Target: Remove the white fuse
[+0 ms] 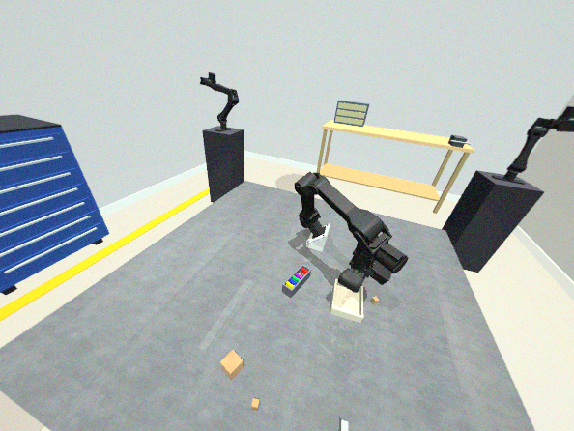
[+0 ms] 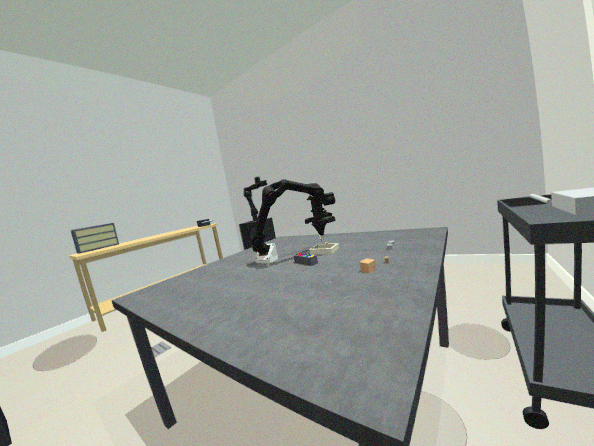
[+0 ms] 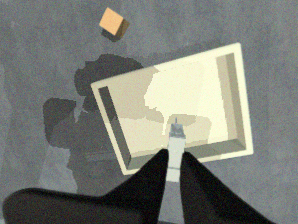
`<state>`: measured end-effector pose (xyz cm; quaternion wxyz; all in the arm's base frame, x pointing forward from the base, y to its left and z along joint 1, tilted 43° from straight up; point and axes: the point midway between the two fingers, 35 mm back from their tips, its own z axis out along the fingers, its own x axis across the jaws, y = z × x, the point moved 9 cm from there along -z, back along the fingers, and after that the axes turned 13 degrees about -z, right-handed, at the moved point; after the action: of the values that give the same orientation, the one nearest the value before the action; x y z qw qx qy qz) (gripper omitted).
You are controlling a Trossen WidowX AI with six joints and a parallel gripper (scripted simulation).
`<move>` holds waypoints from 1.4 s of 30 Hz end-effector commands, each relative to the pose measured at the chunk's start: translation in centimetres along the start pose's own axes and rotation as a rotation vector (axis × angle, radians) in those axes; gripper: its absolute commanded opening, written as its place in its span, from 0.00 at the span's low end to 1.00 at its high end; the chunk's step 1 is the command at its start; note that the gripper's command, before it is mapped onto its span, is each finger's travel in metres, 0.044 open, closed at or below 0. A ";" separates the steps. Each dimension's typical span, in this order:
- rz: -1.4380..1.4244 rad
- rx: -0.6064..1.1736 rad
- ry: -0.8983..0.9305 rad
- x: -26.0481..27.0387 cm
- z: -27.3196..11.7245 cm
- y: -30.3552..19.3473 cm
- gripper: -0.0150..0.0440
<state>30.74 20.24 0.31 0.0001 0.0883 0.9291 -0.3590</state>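
The white fuse (image 3: 176, 150) is held between my fingertips, its grey metal end pointing away from them. My gripper (image 3: 174, 157) (image 2: 322, 236) is shut on it. In the wrist view the fuse overlaps the near wall and inside floor of the cream tray (image 3: 246, 115) (image 1: 347, 315) (image 2: 325, 251). In the exterior view the fingertips are above the tray. In the top view the gripper body hides the fingertips and the fuse. The dark fuse block (image 1: 289, 292) (image 2: 306, 261) stands beside the tray and holds the coloured fuses; it is out of the wrist view.
A small orange cube (image 1: 375, 300) (image 3: 112, 22) lies just beyond the tray. A larger orange cube (image 1: 232, 364) (image 2: 367, 265) and another small one (image 1: 255, 403) (image 2: 386, 260) lie farther off. The arm's white base (image 1: 316, 243) (image 2: 266, 255) stands behind the block.
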 end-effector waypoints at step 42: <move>0.005 -0.003 0.000 0.0 -0.3 0.1 0.81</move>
<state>30.79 20.05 -0.10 0.0004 0.0892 0.9290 -0.3592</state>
